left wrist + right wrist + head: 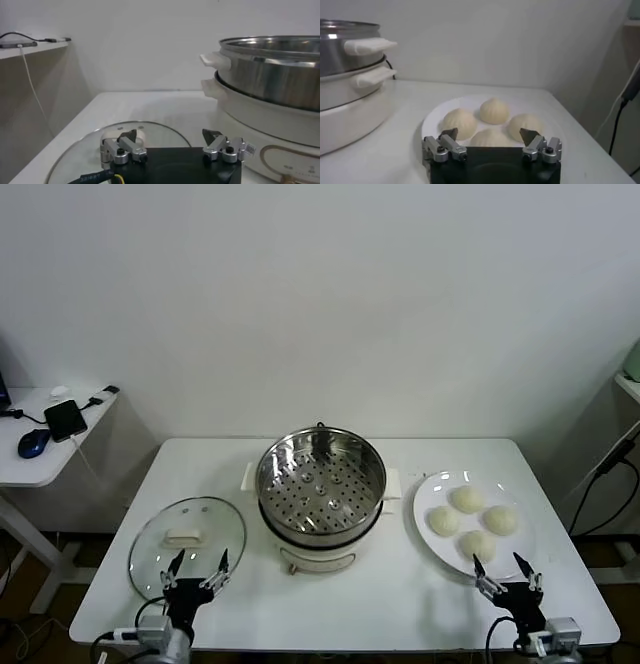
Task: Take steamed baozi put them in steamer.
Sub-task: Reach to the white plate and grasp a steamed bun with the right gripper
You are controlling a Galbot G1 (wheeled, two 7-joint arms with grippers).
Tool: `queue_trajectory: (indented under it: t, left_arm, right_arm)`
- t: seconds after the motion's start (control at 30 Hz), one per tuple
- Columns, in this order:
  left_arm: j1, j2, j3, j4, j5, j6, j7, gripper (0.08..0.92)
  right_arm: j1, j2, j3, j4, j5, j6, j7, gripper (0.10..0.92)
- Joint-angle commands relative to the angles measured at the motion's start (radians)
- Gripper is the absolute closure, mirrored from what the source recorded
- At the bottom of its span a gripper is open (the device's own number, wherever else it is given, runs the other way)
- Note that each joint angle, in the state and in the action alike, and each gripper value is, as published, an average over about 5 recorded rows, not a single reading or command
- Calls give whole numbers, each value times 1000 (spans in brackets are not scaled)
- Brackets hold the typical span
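Note:
Several pale steamed baozi [472, 523] lie together on a white plate [425, 496] at the table's right; the right wrist view shows the baozi [493, 110] close ahead on that plate [432, 120]. The shiny steamer [321, 484] stands mid-table on its white base, its perforated tray bare; the steamer [272, 75] also fills one side of the left wrist view. My right gripper [507, 570] hangs open just in front of the plate, nothing between its fingers. My left gripper [197, 567] is open at the front left, over the near rim of the glass lid.
A round glass lid [187, 541] with a white handle lies flat left of the steamer. A side table [40, 469] at far left carries a phone, a mouse and cables. Cables hang by the table's right edge. Bare tabletop [390, 594] runs along the front.

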Motion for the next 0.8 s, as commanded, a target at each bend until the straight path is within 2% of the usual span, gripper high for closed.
queue_trajectory:
  t: [0.03,0.23,0.43,0.63,0.8]
  left_arm:
    - [-1,5,-1,-8,-15,1,0,177]
    - [-5,13,-2,-7,-35,-2,-2,177]
    - [-10,17,0,4,-45,-9,-3,177]
    - [-9,14,1,10,-45,-16,-5,177]
    - [-7,10,2,12,-43,-19,-5,177]
  right_arm:
    - [311,-190,-24,-85,-1,-162,-41,203]
    - [650,-449,-235,-332,-59,-163,-243,203]
    - [1073,-694,-728,-500,-81,-67,-598,203]
    - [1681,-656,-1393,-729,-177,211,-1038,203]
    - [2049,-533,-1896,-880,-239,316,-1325,203]
